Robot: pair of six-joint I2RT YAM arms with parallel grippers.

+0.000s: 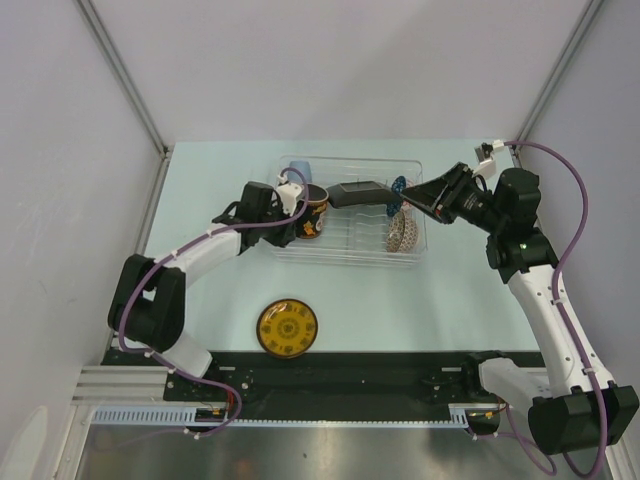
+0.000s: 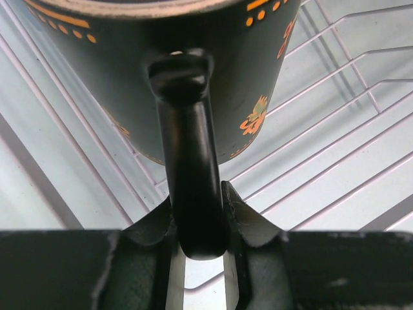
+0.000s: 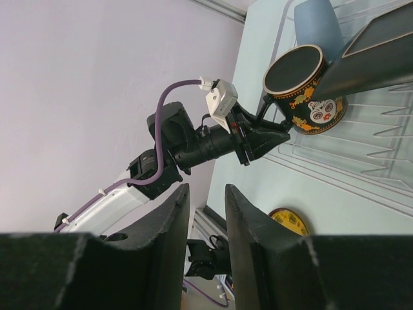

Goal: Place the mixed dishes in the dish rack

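Left gripper point(image 2: 197, 206) is clamped tight on the handle of the black ceramic mug with flower prints point(image 3: 303, 90), holding it at the left end of the clear, ribbed plastic dish rack point(image 1: 345, 240). Right gripper point(image 3: 203, 194) is at the rack's right end, jaws slightly apart and empty. The square black plate point(image 1: 358, 192) sits just beyond them, inside the rack.

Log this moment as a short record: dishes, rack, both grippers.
black mug: over the dish rack, left part; contact unclear
left gripper: shut on mug handle
right gripper: open, empty
square plate: in rack, middle
light-blue cup: rack's far left corner
patterned bowl: rack's right end
yellow saucer: on table, outside rack
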